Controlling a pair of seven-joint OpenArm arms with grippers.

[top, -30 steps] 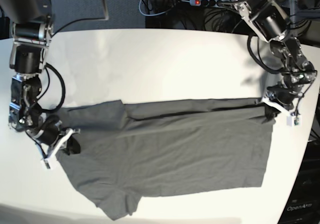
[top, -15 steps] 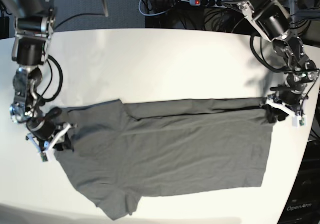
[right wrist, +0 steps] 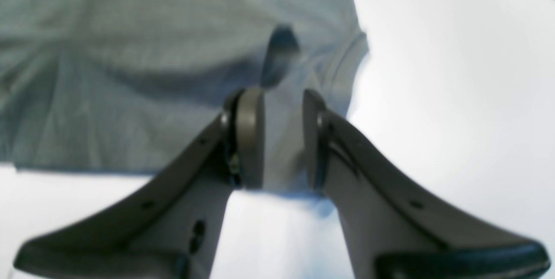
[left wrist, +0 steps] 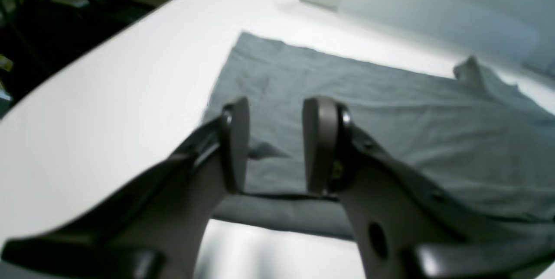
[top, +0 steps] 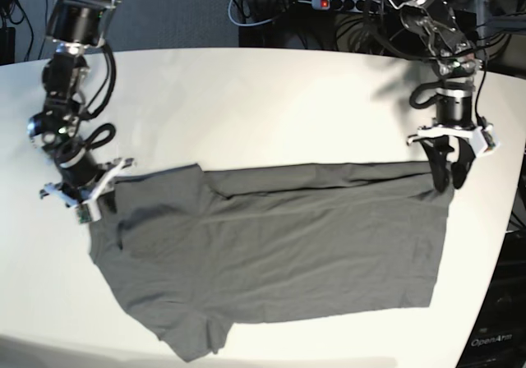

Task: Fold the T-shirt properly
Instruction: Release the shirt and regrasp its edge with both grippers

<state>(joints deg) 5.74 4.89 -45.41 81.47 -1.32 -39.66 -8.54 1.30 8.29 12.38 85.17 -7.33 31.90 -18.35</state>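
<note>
Grey T-shirt [top: 271,253] lay flat on the white table [top: 246,105], far edge folded over; left hand [top: 449,169] and right hand [top: 97,200] hovered empty, jaws parted, at its ends, so a fresh grasp seemed next.

The base view looks down from high above the near edge of the white table [top: 271,105], taking in the whole top, both arms and the cables on the floor beyond the far edge. The left wrist view sits just behind the left gripper [left wrist: 275,144] and looks low across the table along the T-shirt [left wrist: 390,114], its fingers filling the lower frame. The right wrist view sits likewise behind the right gripper [right wrist: 282,140], facing more steeply down onto cloth and table; it is blurred, probably because the gripper is moving. All three views share the T-shirt, and each wrist view covers one end of it.
</note>
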